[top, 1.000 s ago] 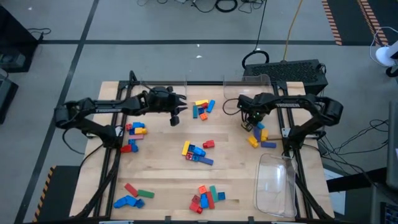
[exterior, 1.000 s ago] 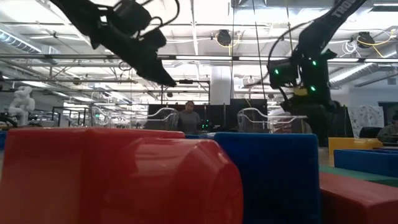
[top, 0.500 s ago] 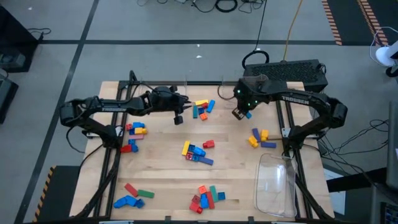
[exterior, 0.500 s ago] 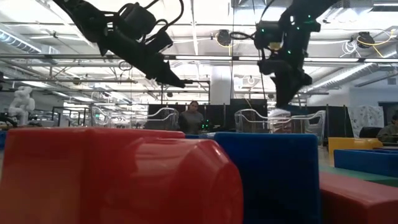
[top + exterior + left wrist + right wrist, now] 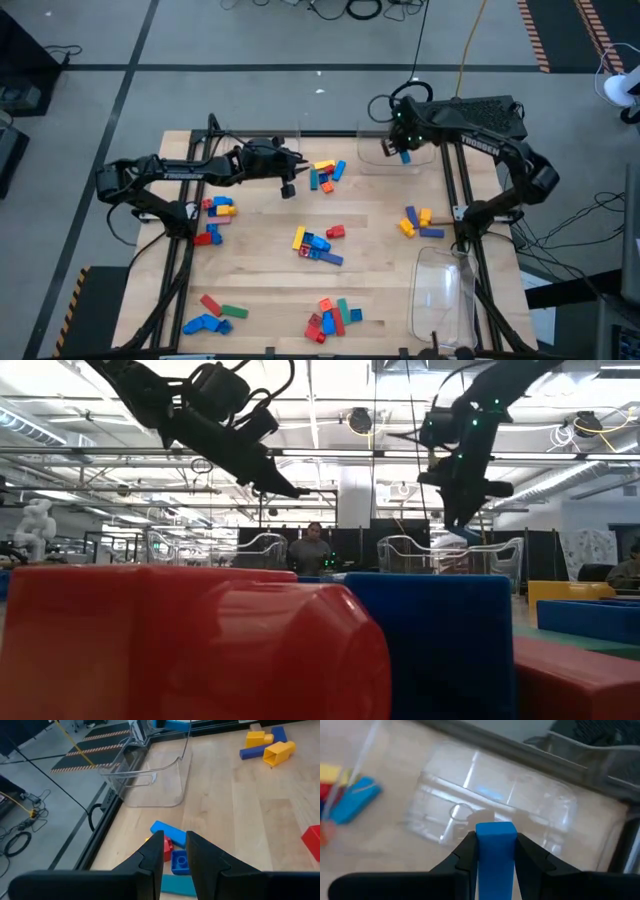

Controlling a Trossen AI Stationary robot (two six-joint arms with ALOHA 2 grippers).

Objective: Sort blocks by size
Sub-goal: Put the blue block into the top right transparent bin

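The table (image 5: 260, 270) has a pale, matte wood-grain top. The blocks are glossy, hard-edged plastic bricks lying in six loose clusters on it:

- centre-rear cluster (image 5: 325, 173): orange, yellow, blue, red
- left cluster (image 5: 215, 207): blue, yellow, red
- middle cluster (image 5: 318, 242): yellow, blue, red
- right cluster (image 5: 418, 222): yellow and blue
- front-left cluster (image 5: 212, 315): red, green, blue
- front-centre cluster (image 5: 332, 316): red, blue, green

Three clear trays of thin transparent plastic with rounded corners are visible: one at the rear right (image 5: 400, 150), one at the rear left (image 5: 262, 135), one at the front right (image 5: 445, 290).

The right gripper (image 5: 495, 851) is clamped on one blue block (image 5: 495, 845), a smooth rectangular bar, held above the rear-right clear tray.

The left gripper (image 5: 174, 851) hangs above the table beside the centre-rear cluster. Its two dark fingers (image 5: 152, 852) stand close together with a narrow gap; nothing is visible between them.
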